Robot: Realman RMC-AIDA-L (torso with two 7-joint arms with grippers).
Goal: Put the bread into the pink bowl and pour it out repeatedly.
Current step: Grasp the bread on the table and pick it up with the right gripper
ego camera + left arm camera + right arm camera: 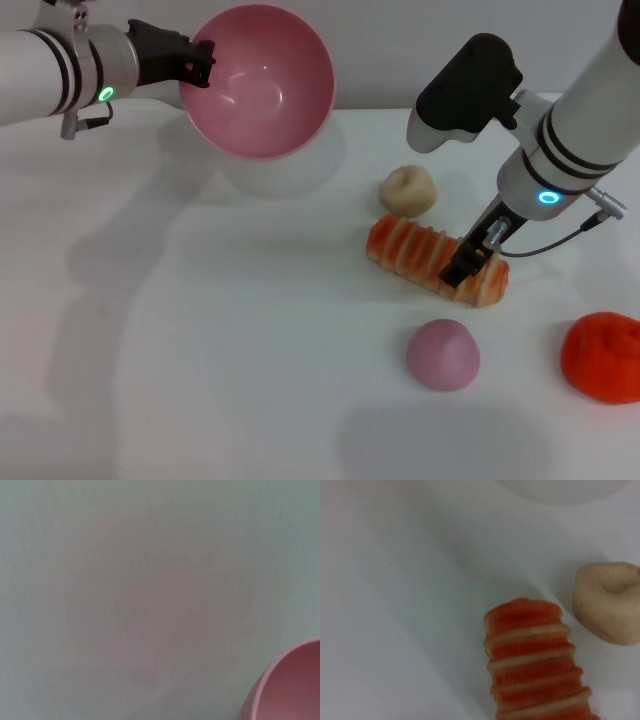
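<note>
My left end effector [203, 62] is clamped on the near-left rim of the pink bowl [262, 80], holding it raised above the table [200, 330] and tipped so its open mouth faces up and back toward me; held this way it reads as emptied and waiting for the next load. In the left wrist view only an edge of the pink bowl [290, 690] shows against bare table.

The bread [435, 260] lies flat on the table, well apart from the bowl, its stripes running across its length. My right end effector [474, 258] is down at the loaf's right-hand end, fingers straddling it, but I cannot tell whether they have closed on it or stand apart. Going in across the narrow width, near one end, looks chosen so the fingers span the loaf.

A beige bun [408, 189] sits just beside the bread, close enough to be nudged on lift-off. A pink lump [443, 354] and an orange lump [602, 356] lie nearer me, out of the way
</note>
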